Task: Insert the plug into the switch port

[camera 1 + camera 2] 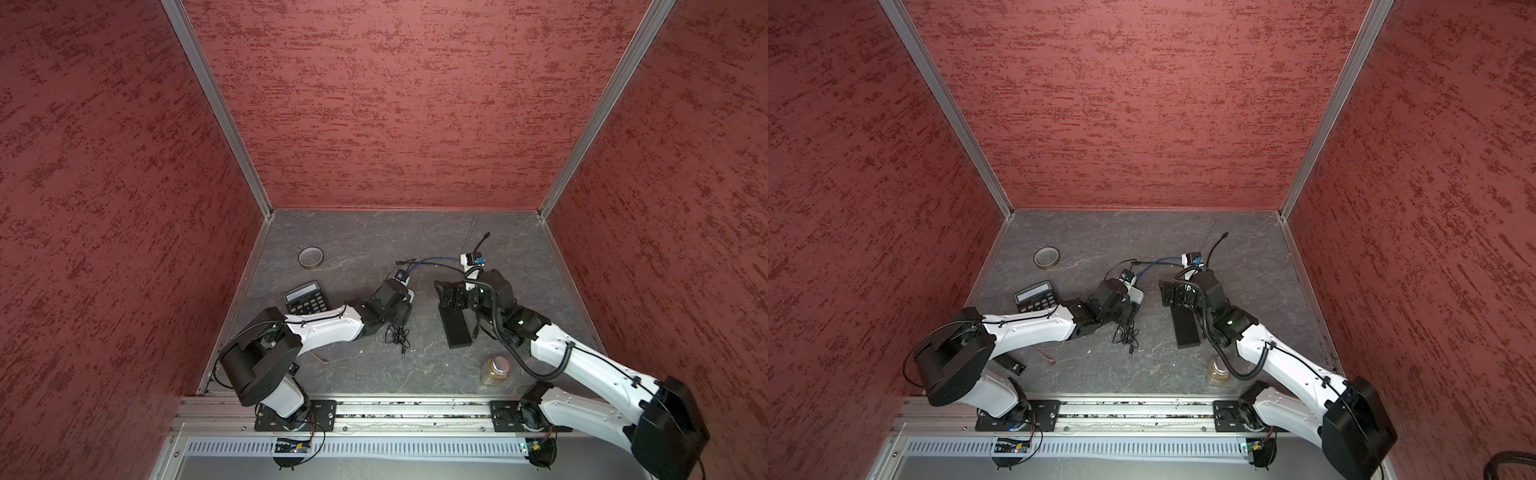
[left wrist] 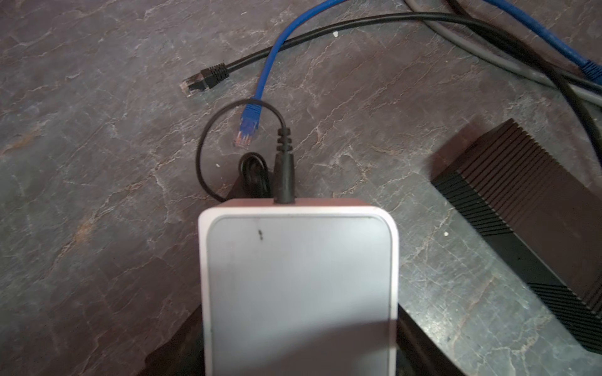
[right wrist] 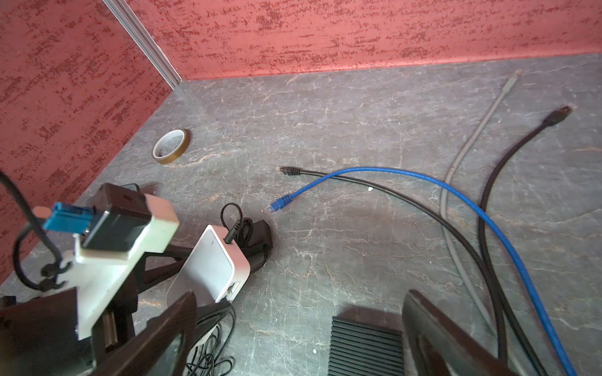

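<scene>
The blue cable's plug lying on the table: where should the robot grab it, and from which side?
Probably the blue boot just behind the clear tip, coming down from above with the jaws across its narrow sides. The plug lies flat on the table, tip toward the white switch, and its cable trails away behind, so a grip there leaves the tip free to enter a port.

Cables across open floor

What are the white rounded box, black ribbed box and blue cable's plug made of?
White rounded box: likely moulded plastic, smooth satin; soft corners, dull sheen.
Black ribbed box: matte, fine parallel fins; plastic or extruded metal, can't tell.
Blue cable's plug: clear hard plastic, contacts showing through, under a blue rubbery-looking boot.
</scene>
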